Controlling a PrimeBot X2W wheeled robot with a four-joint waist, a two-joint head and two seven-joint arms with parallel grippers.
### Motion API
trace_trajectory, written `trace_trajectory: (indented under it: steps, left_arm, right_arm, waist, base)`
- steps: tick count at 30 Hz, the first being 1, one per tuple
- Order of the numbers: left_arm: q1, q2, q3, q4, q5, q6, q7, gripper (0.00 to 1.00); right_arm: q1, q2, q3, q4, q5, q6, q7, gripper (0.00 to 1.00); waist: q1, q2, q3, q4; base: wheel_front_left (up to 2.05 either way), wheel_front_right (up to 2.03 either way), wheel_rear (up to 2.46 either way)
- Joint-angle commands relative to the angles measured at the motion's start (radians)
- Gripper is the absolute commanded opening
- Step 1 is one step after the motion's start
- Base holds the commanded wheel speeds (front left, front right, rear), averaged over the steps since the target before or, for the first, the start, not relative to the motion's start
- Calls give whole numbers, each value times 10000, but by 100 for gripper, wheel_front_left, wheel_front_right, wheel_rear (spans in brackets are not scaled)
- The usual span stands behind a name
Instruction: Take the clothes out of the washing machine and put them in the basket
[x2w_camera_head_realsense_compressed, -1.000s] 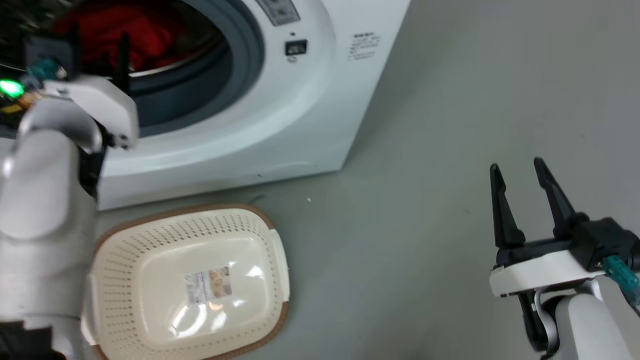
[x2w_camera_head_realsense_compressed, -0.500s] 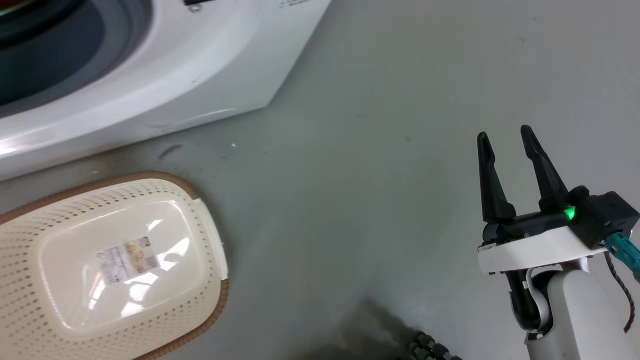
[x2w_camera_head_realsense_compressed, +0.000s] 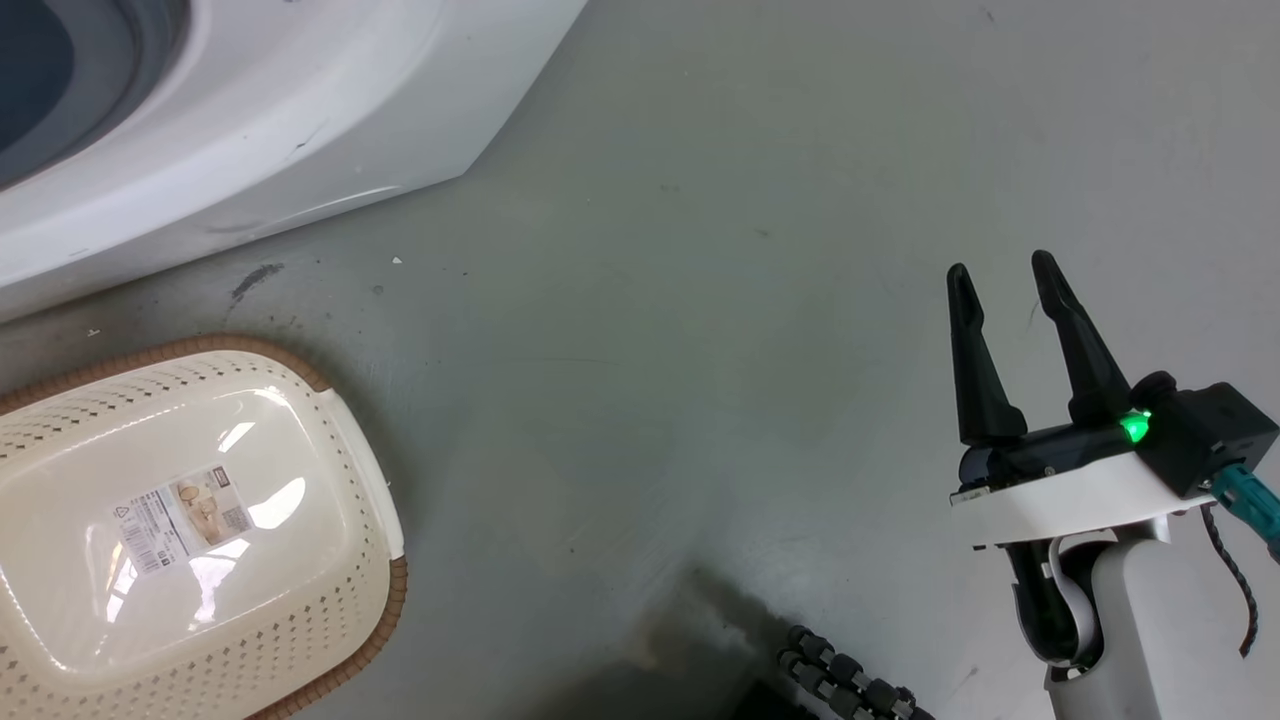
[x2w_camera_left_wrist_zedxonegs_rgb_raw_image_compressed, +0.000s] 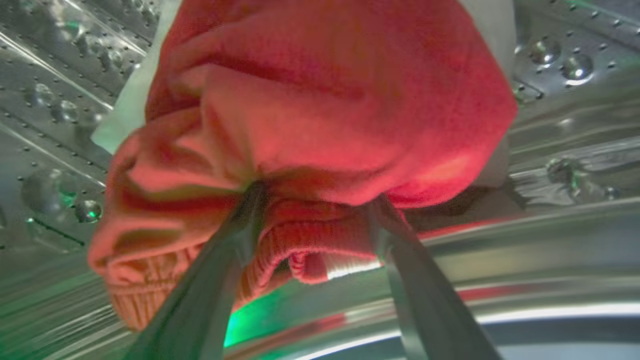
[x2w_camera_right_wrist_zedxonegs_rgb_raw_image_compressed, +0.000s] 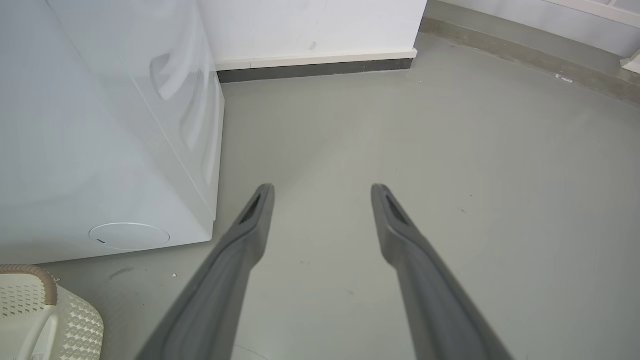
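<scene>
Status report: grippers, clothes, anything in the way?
Left gripper open, pushed into the clothes in the drum. Right gripper open, over floor. Basket empty; nothing seen blocking.

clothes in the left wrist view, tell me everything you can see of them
The clothes are a bunched heap of bright red knit, with a ribbed hem low down, a white stripe there and white cloth showing behind. They lie inside the washing machine, on its perforated steel drum. The left gripper is open, its tips pushed into the folds, fabric bulging between them.
</scene>
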Motion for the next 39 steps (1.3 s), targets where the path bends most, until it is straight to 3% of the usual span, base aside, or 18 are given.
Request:
trace_trajectory:
  steps: [1,2,3,4,5,12,21,39]
  left_arm:
    - [21,86,-66,-5,-71,12,271,100]
    - [-4,119,-59,-51,-115,15,335,100]
    - [35,105,-52,-51,-174,35,444,80]
    - [61,105,-45,-95,-173,65,504,43]
    - [73,109,-15,-151,-224,106,510,0]
    - [311,184,147,-532,-178,615,-388,0]
    - [808,-217,521,205,-398,1024,-3042,0]
    - [4204,-2416,1282,2012,-1526,1314,-9520,0]
  right_arm:
    - [-135,12,-1,-8,89,-3,-21,100]
    - [-159,13,-4,-12,91,-3,-20,100]
    - [-189,12,-1,-20,73,-3,-21,100]
    - [-214,12,10,-24,77,-3,-21,100]
    - [-233,13,23,-29,88,-3,-20,100]
    - [-233,12,-2,2,63,-3,-22,100]
    - [-145,10,-122,92,-21,-3,-20,100]
    - [724,6,-607,517,-743,-3,-22,100]
  waist:
    - [-2,0,24,9]
    - [-2,0,43,15]
    - [-2,0,52,17]
    - [-2,0,57,19]
    - [-2,0,61,20]
    - [-2,0,-90,9]
    - [-2,0,-821,181]
    - [-2,0,-3434,981]
  base:
    - [0,0,0]
    - [0,0,0]
    - [0,0,0]
    - [0,0,0]
    - [0,0,0]
    - [0,0,0]
    - [0,0,0]
    - [0,0,0]
